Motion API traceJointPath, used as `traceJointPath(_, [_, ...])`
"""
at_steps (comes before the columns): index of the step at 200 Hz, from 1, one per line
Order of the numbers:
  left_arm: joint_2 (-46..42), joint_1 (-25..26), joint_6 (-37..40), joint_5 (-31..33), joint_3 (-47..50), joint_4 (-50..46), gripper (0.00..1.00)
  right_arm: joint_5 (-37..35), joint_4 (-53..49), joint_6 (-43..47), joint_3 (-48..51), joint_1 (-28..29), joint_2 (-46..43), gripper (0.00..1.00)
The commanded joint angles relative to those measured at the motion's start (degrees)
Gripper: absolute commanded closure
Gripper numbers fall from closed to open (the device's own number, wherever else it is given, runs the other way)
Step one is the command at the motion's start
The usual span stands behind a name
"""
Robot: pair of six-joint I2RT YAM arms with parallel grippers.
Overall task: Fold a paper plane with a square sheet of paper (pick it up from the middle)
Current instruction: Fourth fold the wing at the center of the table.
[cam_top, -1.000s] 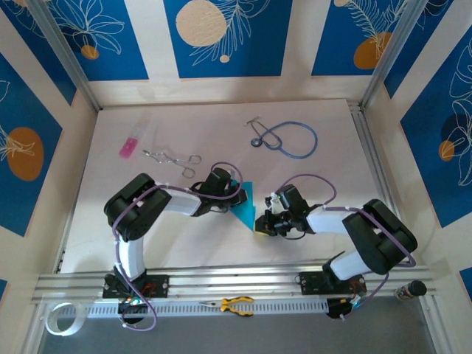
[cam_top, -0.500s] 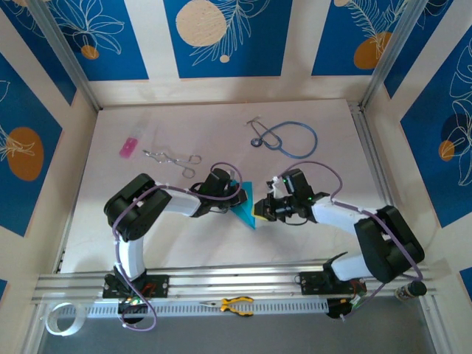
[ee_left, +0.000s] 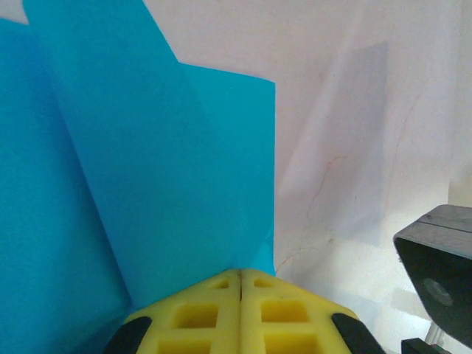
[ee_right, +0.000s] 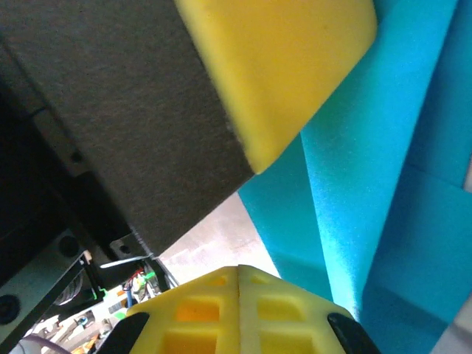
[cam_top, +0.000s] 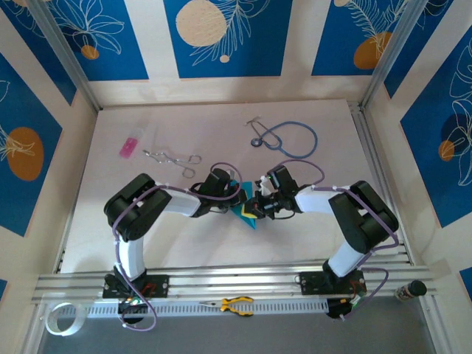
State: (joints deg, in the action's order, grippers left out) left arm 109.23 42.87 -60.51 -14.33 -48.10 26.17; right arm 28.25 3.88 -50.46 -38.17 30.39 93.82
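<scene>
The paper (cam_top: 249,220) lies near the middle of the table (cam_top: 147,228), a little toward the near edge. The left gripper (cam_top: 240,203) meets it from 9 o'clock and the right gripper (cam_top: 255,209) from 3 o'clock. Their tips are just beside each other at the sheet, though from above it is hard to tell which part each one touches.

From the paper, the stethoscope (cam_top: 291,140) lies at 1 o'clock, well apart, toward the far edge. The tongs (cam_top: 173,157) lie at 10 o'clock, and the small card (cam_top: 128,147) lies farther out on nearly the same line. At 6 o'clock, off the table, pliers (cam_top: 236,304) rest on the slotted strip (cam_top: 295,306) before the arm bases. A roll of tape (cam_top: 59,317) sits at 8 o'clock, in the near left corner.
</scene>
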Motion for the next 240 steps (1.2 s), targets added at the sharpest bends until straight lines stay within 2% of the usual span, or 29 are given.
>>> traceJointPath(1, [1.0, -0.4, 0.2, 1.8, 1.9, -7.0, 0.95, -2.4, -3.0, 1.3, 0.2, 0.2, 1.2, 0.95])
traceJointPath(43, [1.1, -0.4, 0.2, 1.8, 1.8, -7.0, 0.95, -1.8, 1.1, 0.3, 2.5, 0.2, 0.7, 0.94])
traceJointPath(137, [1.2, -0.5, -0.3, 2.2, 2.1, -6.9, 0.95, -3.3, 1.0, -0.5, 6.5, 2.2, 1.8, 0.94])
traceJointPath(240, [1.2, -0.8, -2.0, 3.5, 3.4, -6.6, 0.96, -7.9, -5.9, 0.9, 10.4, 6.2, -3.5, 0.95])
